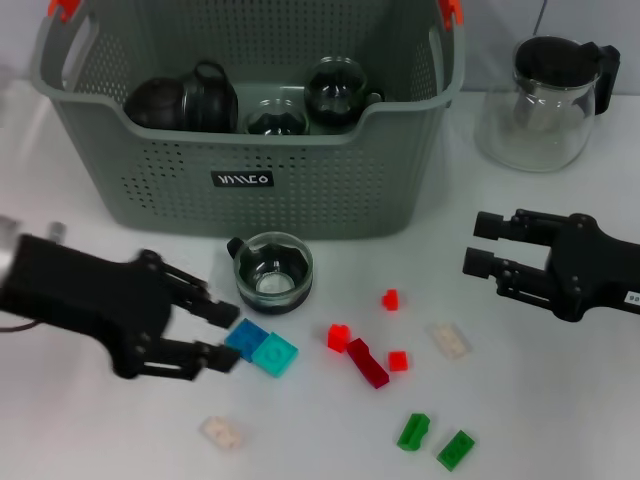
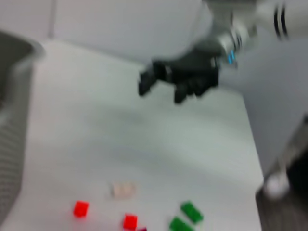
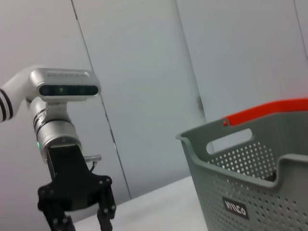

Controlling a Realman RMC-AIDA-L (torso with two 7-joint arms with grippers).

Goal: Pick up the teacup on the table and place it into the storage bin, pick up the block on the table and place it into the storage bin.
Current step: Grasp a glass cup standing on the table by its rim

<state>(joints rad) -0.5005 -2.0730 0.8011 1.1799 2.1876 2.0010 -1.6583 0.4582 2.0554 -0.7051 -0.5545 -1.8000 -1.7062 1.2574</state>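
Left gripper (image 1: 232, 337), fingers spread, is in the air near blue blocks (image 1: 262, 347) at the teacup's (image 1: 272, 271) 7 o'clock; right gripper (image 1: 480, 246) idle, fingers released.

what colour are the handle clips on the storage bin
Orange-red; the handle clips top the grey storage bin, clearest in the head view.

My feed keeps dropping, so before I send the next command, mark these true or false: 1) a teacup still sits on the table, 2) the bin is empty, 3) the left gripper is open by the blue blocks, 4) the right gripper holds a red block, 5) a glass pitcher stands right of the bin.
1) True: a teacup sits before the storage bin.
2) False: several dark cups lie inside.
3) True: the left gripper is open at the blue blocks.
4) False: the right gripper is open and empty.
5) True: the glass pitcher stands there.
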